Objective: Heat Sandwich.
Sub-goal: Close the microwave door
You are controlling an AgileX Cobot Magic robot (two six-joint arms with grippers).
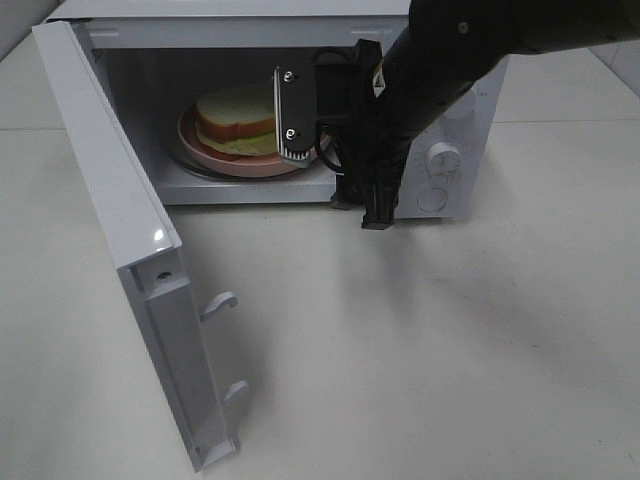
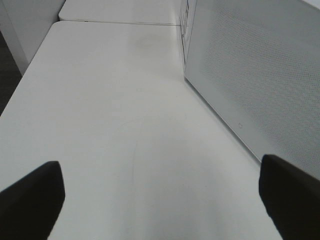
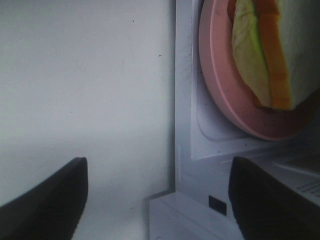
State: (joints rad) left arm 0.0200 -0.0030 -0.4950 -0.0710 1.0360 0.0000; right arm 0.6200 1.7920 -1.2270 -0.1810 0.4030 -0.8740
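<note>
Here, leftmost first: the left tool is out of the high view. Its own wrist view shows the fingers spread wide over bare counter with nothing between them, and the perforated outer face of the microwave door just beside it. The door stands swung out to the near left, hinged on the left edge of the microwave, leaving the cavity open. Inside, left of centre, the sandwich lies flat on the pinkish plate, its longer side running roughly left to right across the cavity, filling edge toward the opening. The right tool hangs at the right part of the mouth, fingers spread and gripping nothing. From it the sandwich lies to the left and a little farther in, and the right wrist view shows the plate rim ahead of the fingertips and apart from them. The knobs sit on the panel at far right. Judgement: the sandwich looks placed, so the next move likely turns on the door. The right tool must clear the mouth rightward or nearward before the door swings. The left tool is the nearer to the door's outer face.
</note>
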